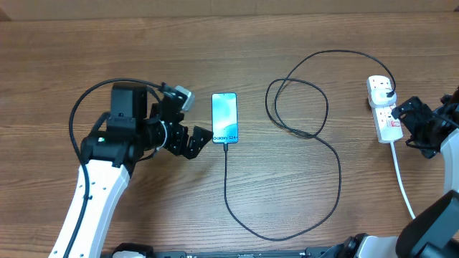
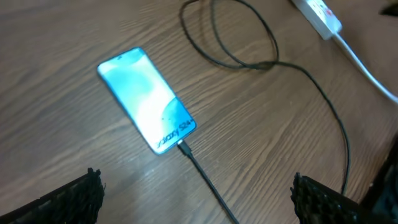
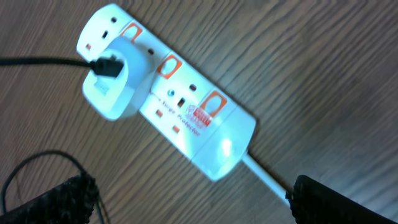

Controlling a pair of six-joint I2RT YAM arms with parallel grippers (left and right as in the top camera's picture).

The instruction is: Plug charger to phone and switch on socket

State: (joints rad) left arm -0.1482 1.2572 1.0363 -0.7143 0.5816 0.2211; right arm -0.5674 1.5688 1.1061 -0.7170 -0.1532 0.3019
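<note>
Overhead: phone, charger plugged into its lower end, lies mid-frame just right of open, empty left fingers; socket at right edge sits just left of open, empty right fingers.

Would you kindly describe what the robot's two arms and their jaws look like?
Both the left arm and right arm have smooth white links with black joint housings. A thin black cable loops beside the left wrist. The jaws are black with a rough textured face.

Charger plugged into phone — screen lit (blue-white).
</note>
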